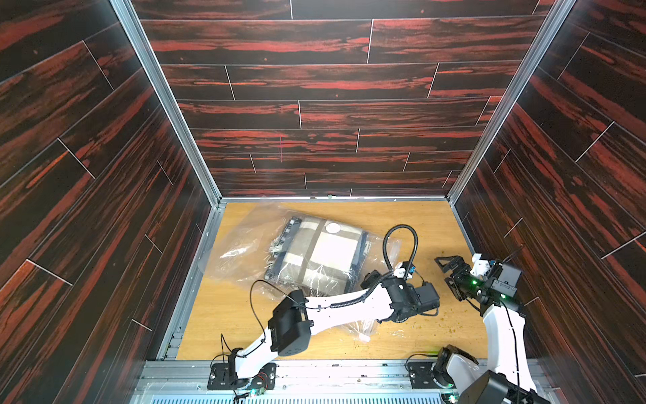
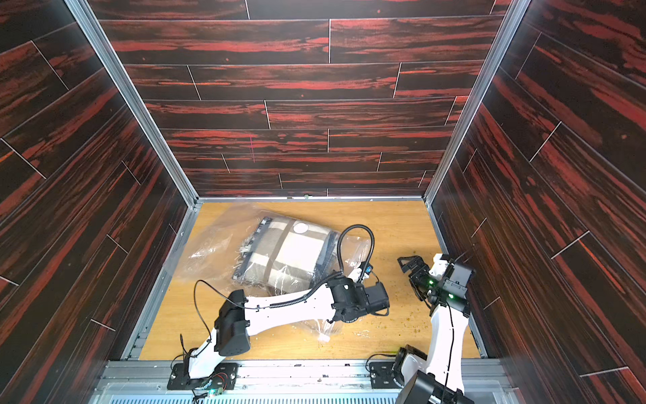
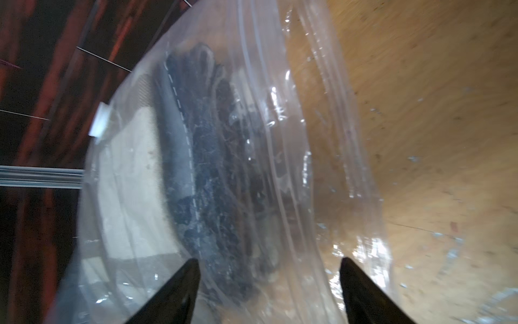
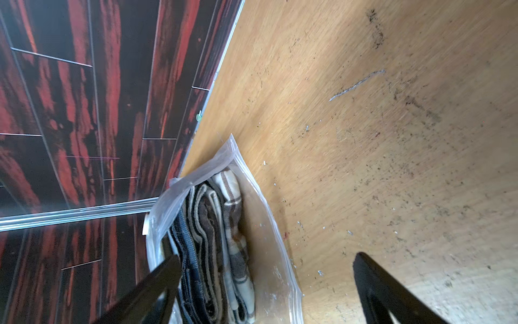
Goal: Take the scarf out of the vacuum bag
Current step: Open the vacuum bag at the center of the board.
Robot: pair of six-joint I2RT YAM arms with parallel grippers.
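The vacuum bag (image 1: 241, 241) lies crinkled on the wooden table in both top views, with its round white valve disc (image 1: 332, 228) on top. Through the plastic shows the folded scarf (image 1: 314, 255), plaid in cream, brown and navy. A small white slider clip (image 1: 364, 337) sits at the bag's near corner. My left arm reaches across the bag's near right side. In the left wrist view my left gripper (image 3: 269, 263) has its fingers apart astride the bag's zip edge (image 3: 280, 140), with the scarf (image 3: 201, 168) just beyond. My right gripper (image 1: 445, 273) hangs open over bare table, right of the bag.
The wooden table (image 1: 419, 224) is boxed in by dark red plank walls on three sides, with a metal rail (image 1: 314, 370) along the front. Crumbs (image 1: 451, 321) speckle the near right of the table. The right wrist view shows the bag's end (image 4: 269, 252) with scarf layers (image 4: 213, 238).
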